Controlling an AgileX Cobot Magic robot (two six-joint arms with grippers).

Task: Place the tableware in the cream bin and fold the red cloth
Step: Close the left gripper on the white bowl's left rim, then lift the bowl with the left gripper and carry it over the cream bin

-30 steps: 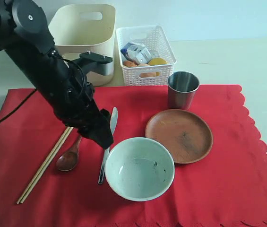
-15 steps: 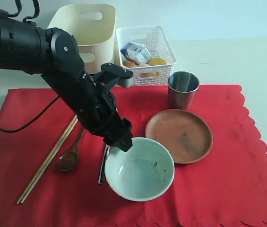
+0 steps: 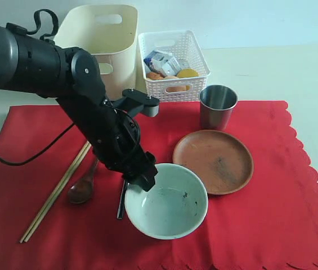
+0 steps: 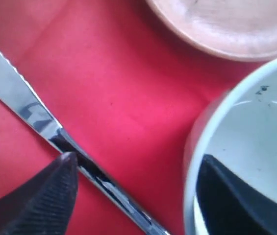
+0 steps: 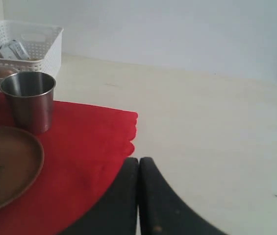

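Right, the left pincer (image 3: 146,179) is down at the far-left rim of the bowl (image 3: 167,205) with its jaws spread wide. In the left wrist view one finger (image 4: 231,200) sits inside the bowl and the other (image 4: 45,200) hangs outside it, over the knife (image 4: 28,105), with the rim between them and not pinched. The knife lies flat on the cloth (image 3: 260,225) just left of the bowl, mostly under my arm in the exterior view. Further left lie the spoon (image 3: 81,190) and then the chopsticks (image 3: 52,197), side by side at a slant. The plate (image 3: 213,161) lies right of the bowl and a little behind it, close to its rim; I cannot tell whether they touch. The cup (image 3: 218,107) stands upright behind the plate near the cloth's far edge. The bin (image 3: 99,42) stands on the counter (image 3: 271,73) beyond the cloth at the back left, and the basket (image 3: 175,93) holding food is just beside it on the right. The cloth is spread flat under all the tableware. My right pincer (image 5: 138,164) has its jaws pressed together with nothing between them, above the bare counter just off the cloth's right edge.
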